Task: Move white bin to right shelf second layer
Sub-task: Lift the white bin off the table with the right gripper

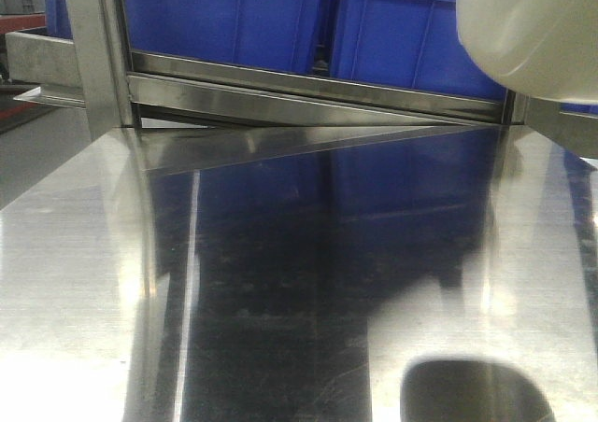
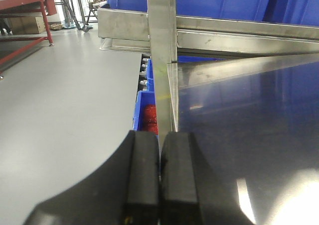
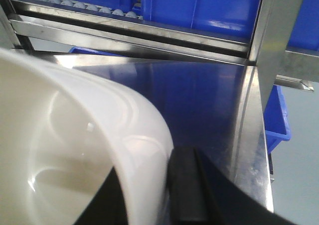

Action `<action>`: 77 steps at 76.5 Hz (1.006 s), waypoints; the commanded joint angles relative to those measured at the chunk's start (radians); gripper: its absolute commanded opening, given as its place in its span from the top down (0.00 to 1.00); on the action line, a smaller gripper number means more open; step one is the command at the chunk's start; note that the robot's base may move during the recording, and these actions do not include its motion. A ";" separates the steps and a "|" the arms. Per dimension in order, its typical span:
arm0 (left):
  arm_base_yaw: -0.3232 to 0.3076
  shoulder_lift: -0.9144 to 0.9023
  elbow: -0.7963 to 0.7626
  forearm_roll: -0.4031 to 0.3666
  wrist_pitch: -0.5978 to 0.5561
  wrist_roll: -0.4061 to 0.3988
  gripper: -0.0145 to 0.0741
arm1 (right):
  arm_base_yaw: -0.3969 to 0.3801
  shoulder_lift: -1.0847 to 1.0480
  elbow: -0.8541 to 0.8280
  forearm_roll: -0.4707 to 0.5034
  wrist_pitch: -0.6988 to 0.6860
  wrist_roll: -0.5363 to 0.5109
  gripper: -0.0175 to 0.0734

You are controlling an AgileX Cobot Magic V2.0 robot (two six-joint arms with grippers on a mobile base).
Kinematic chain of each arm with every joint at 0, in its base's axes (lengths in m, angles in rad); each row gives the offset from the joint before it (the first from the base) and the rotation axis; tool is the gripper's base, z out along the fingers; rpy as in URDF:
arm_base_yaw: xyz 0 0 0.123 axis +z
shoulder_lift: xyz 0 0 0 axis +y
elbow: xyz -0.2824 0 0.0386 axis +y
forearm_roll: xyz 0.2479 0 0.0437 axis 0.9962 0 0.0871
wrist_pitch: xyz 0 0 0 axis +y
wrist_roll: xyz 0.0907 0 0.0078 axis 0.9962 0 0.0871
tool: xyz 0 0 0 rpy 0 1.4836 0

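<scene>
The white bin [image 3: 75,150] is cream-white and glossy and fills the left of the right wrist view. My right gripper [image 3: 155,177] is shut on its rim, one finger inside the wall and one outside. The front view shows the bin [image 1: 533,30] hanging at the top right, above the steel table [image 1: 308,282]. Behind the table runs a rack level with white rollers [image 3: 75,7] and a flat steel front rail [image 1: 308,91]. I cannot tell whether this is the right shelf second layer. My left gripper [image 2: 159,153] is shut on nothing at the table's left edge.
Blue crates [image 1: 234,16] stand on the roller level. Steel posts [image 1: 98,58] [image 3: 276,26] rise at both ends of the table. Left of the table lies grey floor [image 2: 65,100], with a lower blue crate holding red parts [image 2: 149,115]. A red-framed table [image 2: 25,6] stands far left.
</scene>
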 commanded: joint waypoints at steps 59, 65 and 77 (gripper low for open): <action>-0.006 -0.014 0.037 0.000 -0.087 -0.005 0.74 | -0.006 -0.012 -0.033 -0.005 -0.091 -0.002 0.75; -0.006 -0.014 0.037 0.000 -0.087 -0.005 0.74 | -0.006 -0.012 -0.033 -0.005 -0.091 -0.002 0.75; -0.006 -0.014 0.037 0.000 -0.087 -0.005 0.74 | -0.006 -0.012 -0.033 -0.005 -0.091 -0.002 0.75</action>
